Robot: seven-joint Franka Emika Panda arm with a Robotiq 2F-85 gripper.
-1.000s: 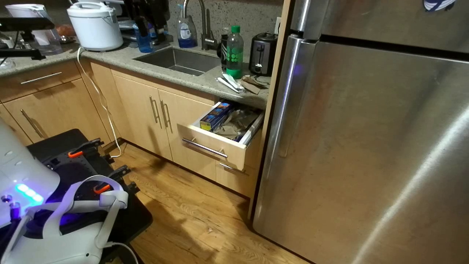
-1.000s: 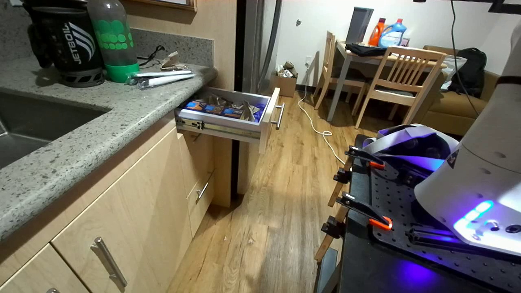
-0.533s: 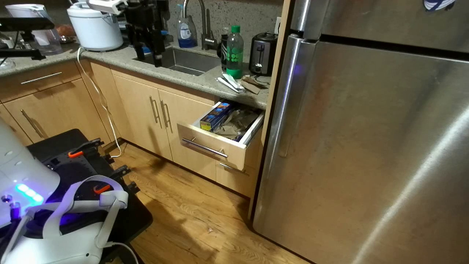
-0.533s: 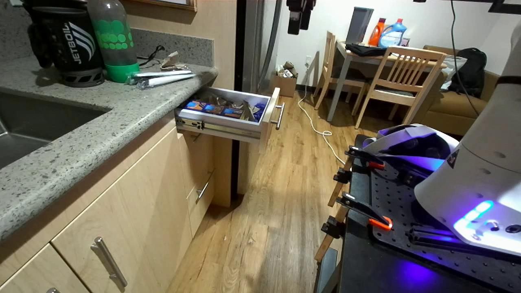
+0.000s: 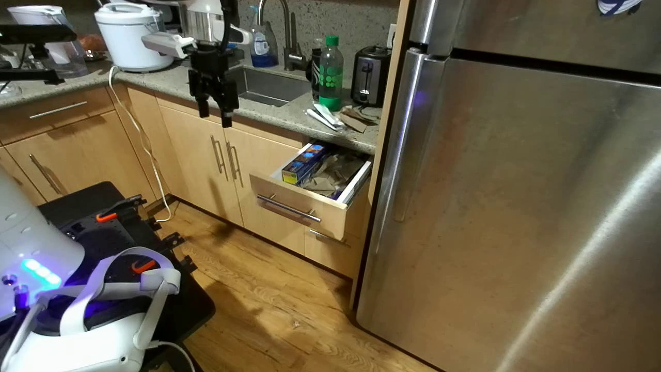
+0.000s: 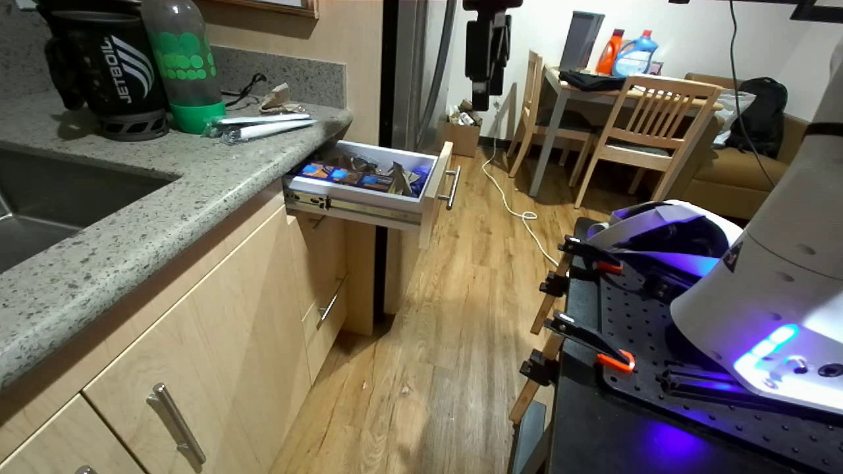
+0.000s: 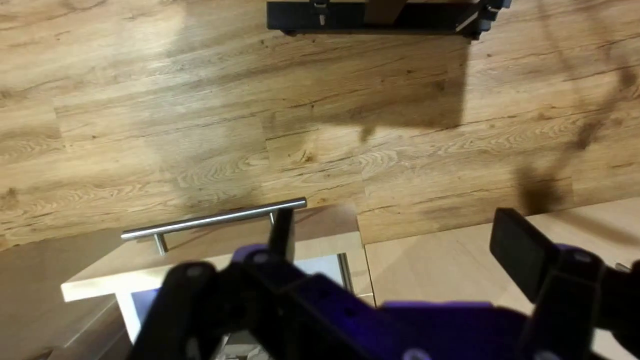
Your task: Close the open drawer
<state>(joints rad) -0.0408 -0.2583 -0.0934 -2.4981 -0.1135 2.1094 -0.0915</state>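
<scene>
A narrow light-wood drawer [image 5: 297, 199] juts well out from beneath a stone counter [image 5: 294, 116], near a steel refrigerator [image 5: 516, 181]. Its metal bar handle [image 7: 215, 219] faces out over the wood floor [image 5: 284, 289], and inside lie a long blue box [image 5: 304, 164] and crumpled brown paper [image 5: 330, 173]. Above and off to one side hangs the robot's black gripper [image 5: 215, 116], its fingers [image 7: 520, 255] spread wide with nothing between them; it touches neither the front [image 7: 325, 222] nor the handle. None of the closing appears done: the drawer is out and no contact is made. Left to do, it seems, is bringing the gripper down in front of the drawer and pushing until its front meets the cabinet [image 6: 217, 316].
</scene>
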